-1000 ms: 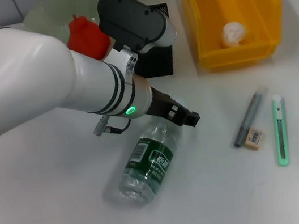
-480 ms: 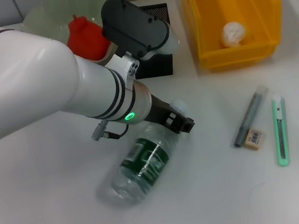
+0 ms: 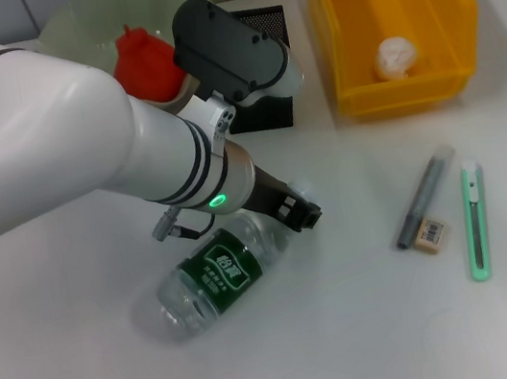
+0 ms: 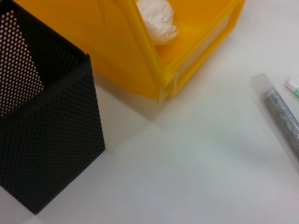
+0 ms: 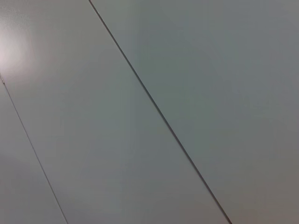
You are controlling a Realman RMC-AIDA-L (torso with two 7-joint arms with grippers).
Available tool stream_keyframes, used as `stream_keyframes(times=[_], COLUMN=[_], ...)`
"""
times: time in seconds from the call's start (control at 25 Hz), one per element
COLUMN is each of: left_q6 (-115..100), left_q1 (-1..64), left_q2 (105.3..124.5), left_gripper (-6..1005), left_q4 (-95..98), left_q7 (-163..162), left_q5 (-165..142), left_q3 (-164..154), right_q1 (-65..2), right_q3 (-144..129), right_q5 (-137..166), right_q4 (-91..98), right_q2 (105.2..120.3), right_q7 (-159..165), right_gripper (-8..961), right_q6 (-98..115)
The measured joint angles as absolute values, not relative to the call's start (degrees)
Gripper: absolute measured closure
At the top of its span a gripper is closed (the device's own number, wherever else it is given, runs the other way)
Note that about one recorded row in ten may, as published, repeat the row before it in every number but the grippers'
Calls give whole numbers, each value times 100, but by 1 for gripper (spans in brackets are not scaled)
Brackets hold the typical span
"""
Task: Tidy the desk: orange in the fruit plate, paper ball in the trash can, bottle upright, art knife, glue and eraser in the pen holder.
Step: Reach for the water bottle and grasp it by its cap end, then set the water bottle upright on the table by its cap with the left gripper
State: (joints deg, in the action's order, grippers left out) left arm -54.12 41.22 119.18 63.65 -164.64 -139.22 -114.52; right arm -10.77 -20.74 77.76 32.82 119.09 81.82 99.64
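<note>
clear plastic bottle with green label (image 3: 217, 275) lying tilted on white table (image 3: 355, 328), left pincer (image 3: 299, 215) at its neck end, grip state unclear, right arm unseen

I see white print on the green label (image 3: 221, 275) of the bottle (image 3: 213, 284) lying on the bench, but I cannot read it. The eraser (image 3: 430, 236) carries dark marks, also illegible to me.
</note>
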Motion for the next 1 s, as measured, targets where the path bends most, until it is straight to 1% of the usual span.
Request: stream_keyframes(times=[0.28,0.44,0.52,0.6,0.64,0.68,0.72,0.76,0.92,1.0], left_q6=[-5507,-5558,-5575,-5577,-5578,-5578,-5570,-5570,-5427,-5363], left_q1=[4090,4008,3769,3674,3499,3499,3334,3334,2962,2874], left_q2=[11918,11917,11892,11890,11889,11889,11887,11887,11887,11885], left_gripper=[556,551,549,546,545,544,543,541,536,534], left_q4=[6409,6566,6949,7064,7273,7273,7446,7446,7698,7744], left_q7=[-16431,-16384,-16236,-16148,-15986,-15986,-15865,-15865,-15539,-15448], left_q5=[-13923,-13924,-13919,-13908,-13887,-13887,-13874,-13874,-13822,-13763], left_q3=[-11452,-11426,-11305,-11227,-11056,-11056,-10912,-10912,-10456,-10361], right_q1=[-1073,-1075,-1085,-1088,-1092,-1092,-1094,-1094,-1127,-1130], right_q3=[-2074,-2074,-2074,-2074,-2074,-2074,-2074,-2074,-2074,-2075], right_q5=[7775,7775,7775,7775,7775,7775,7776,7776,7776,7776], right_q4=[3278,3278,3278,3276,3271,3271,3269,3269,3269,3269], right_q2=[11909,11909,11909,11909,11909,11909,11909,11909,11909,11909], right_q7=[8182,8183,8183,8183,8183,8183,8183,8183,8183,8183], right_gripper=[359,359,359,359,359,359,359,359,359,359], right_q6=[9967,9967,9967,9968,9968,9968,9968,9968,9967,9967])
